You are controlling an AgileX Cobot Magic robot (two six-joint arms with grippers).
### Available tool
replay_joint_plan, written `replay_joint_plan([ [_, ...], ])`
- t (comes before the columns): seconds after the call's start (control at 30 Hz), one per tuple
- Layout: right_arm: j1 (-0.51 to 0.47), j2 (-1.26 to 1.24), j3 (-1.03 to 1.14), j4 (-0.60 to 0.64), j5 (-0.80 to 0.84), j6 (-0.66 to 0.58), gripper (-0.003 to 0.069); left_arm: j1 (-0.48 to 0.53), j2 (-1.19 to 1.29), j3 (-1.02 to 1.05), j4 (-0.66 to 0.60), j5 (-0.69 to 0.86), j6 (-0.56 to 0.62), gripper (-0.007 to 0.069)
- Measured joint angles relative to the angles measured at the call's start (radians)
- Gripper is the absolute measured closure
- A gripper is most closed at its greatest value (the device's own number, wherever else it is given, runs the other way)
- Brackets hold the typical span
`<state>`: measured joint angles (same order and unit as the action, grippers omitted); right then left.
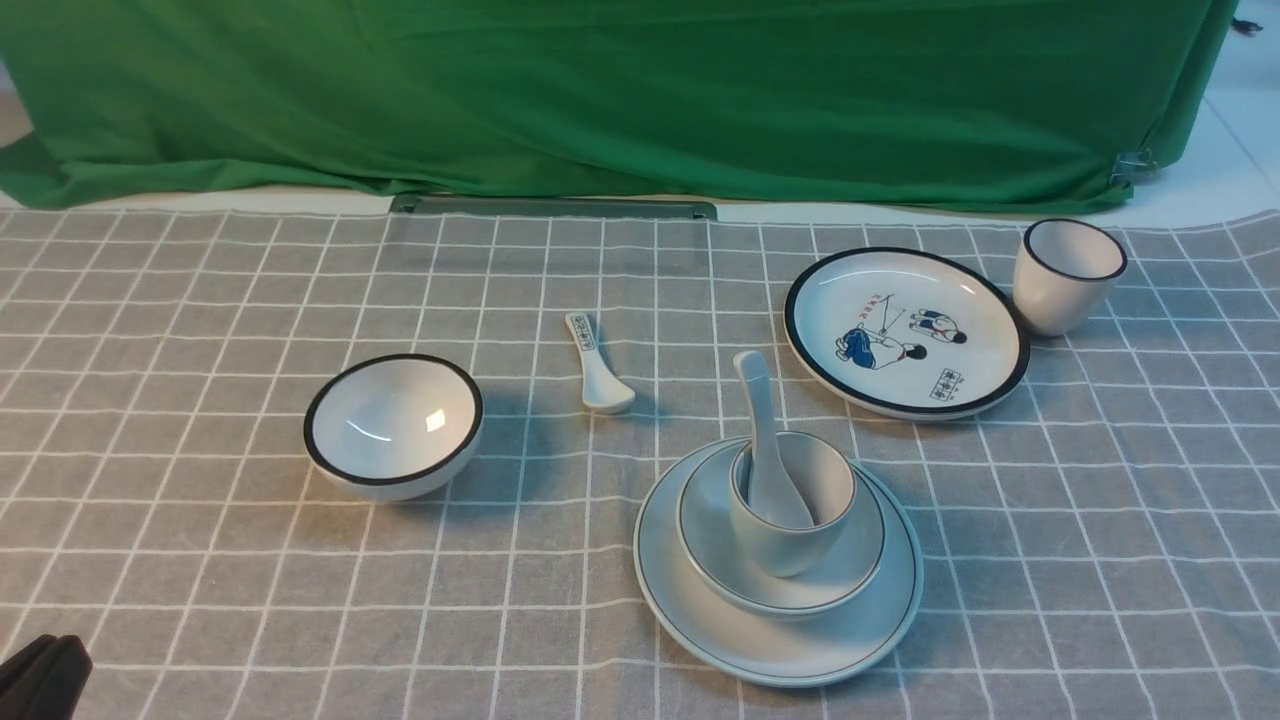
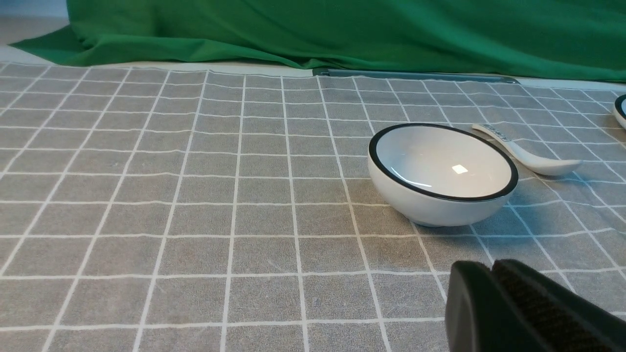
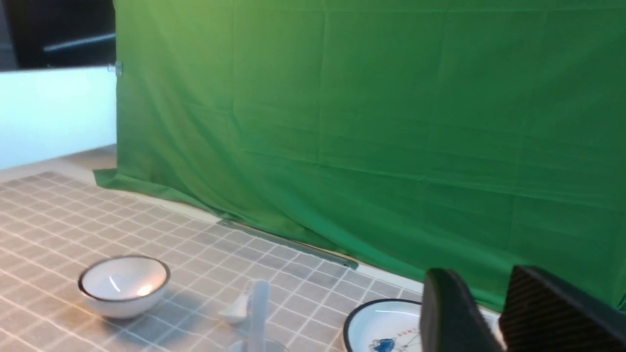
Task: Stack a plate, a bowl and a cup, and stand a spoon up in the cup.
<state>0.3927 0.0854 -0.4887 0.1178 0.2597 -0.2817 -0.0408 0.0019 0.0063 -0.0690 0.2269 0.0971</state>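
your left jaws are pressed together, nothing between them; the left gripper (image 2: 494,274) shows in its wrist view low over the grey checked cloth (image 1: 200,600), and in the front view only a dark corner of it peeks in at the near left edge. your right jaws stand apart with a clear gap and hold nothing; the right gripper (image 3: 481,313) is raised above the surface, its camera looking across toward the green backdrop (image 3: 371,122), and it does not appear in the front view.

the spoon (image 1: 765,440) stands in the cup (image 1: 792,525), bowl end down, handle leaning back and to the left past the rim. the cup sits in the bowl (image 1: 780,575), and the bowl sits on the plate (image 1: 780,640), near the front, a little right of centre.

behind and to the right of the stack lies the black-rimmed plate (image 1: 905,330) with cartoon figures and a small block of printed characters too small to read. the black-rimmed cup (image 1: 1068,275) stands upright just beside its far right edge. the short spoon (image 1: 598,365) lies left of that plate, its handle marks unreadable. the black-rimmed bowl (image 1: 393,425) sits further left, apart from everything.

open cloth lies along the whole left side and the near right corner.
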Motion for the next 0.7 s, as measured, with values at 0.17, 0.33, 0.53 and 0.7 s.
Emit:
replay_joint_plan([
  [0.17, -0.162, 0.000, 0.123, -0.001, -0.014, -0.028, 0.0424, 0.000, 0.000, 0.000, 0.000, 0.000, 0.000, 0.0608],
  [0.33, -0.323, -0.004, 0.307, -0.001, -0.044, -0.028, 0.0419, 0.000, 0.000, 0.000, 0.000, 0.000, 0.000, 0.0608],
  [0.53, -0.395, -0.073, 0.493, -0.006, -0.031, -0.033, 0.0418, 0.000, -0.001, 0.000, 0.001, 0.002, 0.001, 0.0608],
  [0.7, -0.389, -0.084, 0.495, -0.018, -0.012, -0.041, 0.0418, 0.000, -0.001, 0.000, 0.004, 0.003, 0.001, 0.0608],
])
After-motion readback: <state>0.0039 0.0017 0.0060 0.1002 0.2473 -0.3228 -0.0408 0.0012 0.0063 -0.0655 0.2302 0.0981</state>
